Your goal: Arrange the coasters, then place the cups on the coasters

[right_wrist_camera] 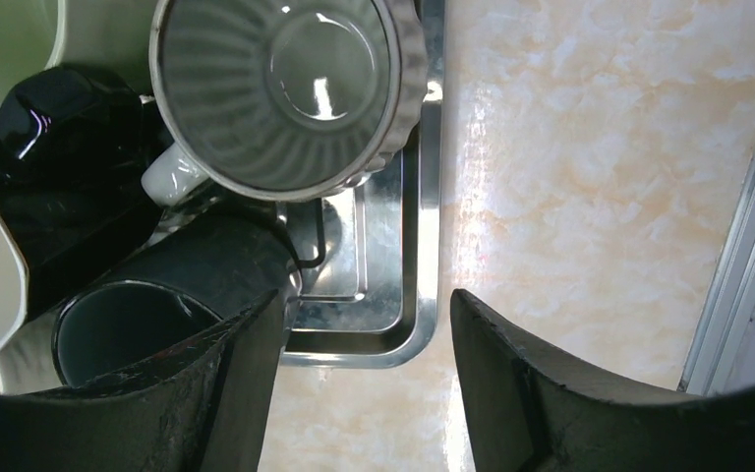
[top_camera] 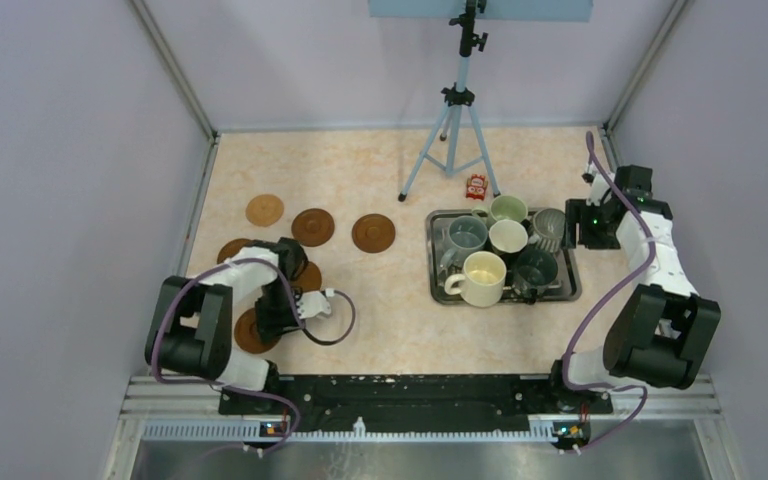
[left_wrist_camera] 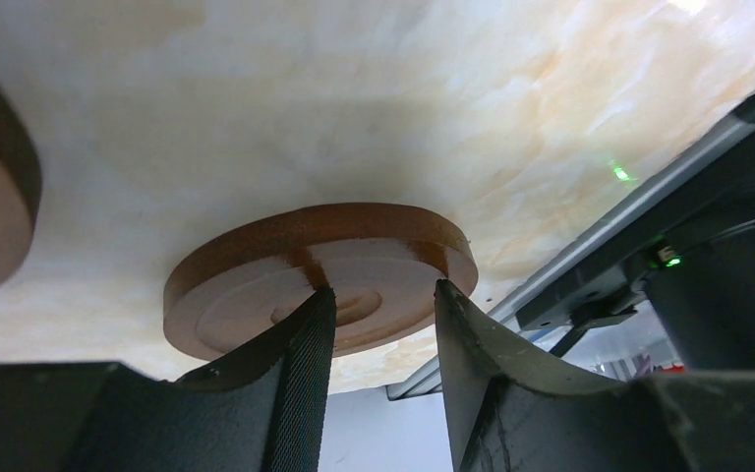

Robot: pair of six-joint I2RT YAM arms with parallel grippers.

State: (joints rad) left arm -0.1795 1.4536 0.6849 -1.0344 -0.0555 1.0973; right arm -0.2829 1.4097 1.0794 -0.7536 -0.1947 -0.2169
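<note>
Six cups (top_camera: 507, 237) in the steel tray (top_camera: 433, 270), right of centre in the top view, none on a coaster. Six coasters (top_camera: 312, 226) counted at left: three in a loose row toward the upper left, well apart from one another; three more lower down, crowded round the left arm (top_camera: 220, 300) and partly hidden by it. Judging from that: arranging roughly half done, no cup moved, most of the task ahead.

Left gripper (left_wrist_camera: 383, 290) low over one coaster (left_wrist_camera: 354, 241) lying flat on the table (right_wrist_camera: 590, 197), fingers parted, nothing pinched between them. Right gripper (right_wrist_camera: 364, 310) released as well, above a corner of the tray, only steel rim and bare table in the gap; close to the ribbed grey mug (right_wrist_camera: 285, 88) and the dark mug (right_wrist_camera: 128, 334), gripping neither.

Only from above: the whole layout, the count of coasters and cups, both arms at once. Only from the left wrist: the gap between the fingers and the coaster's ringed face beyond it, plus a second coaster at the frame's left edge. Clearest from the right wrist: the ribbed mug's empty inside and the tray's corner. Cannot tell from the wrist view which lower coaster this one matches in the top view
</note>
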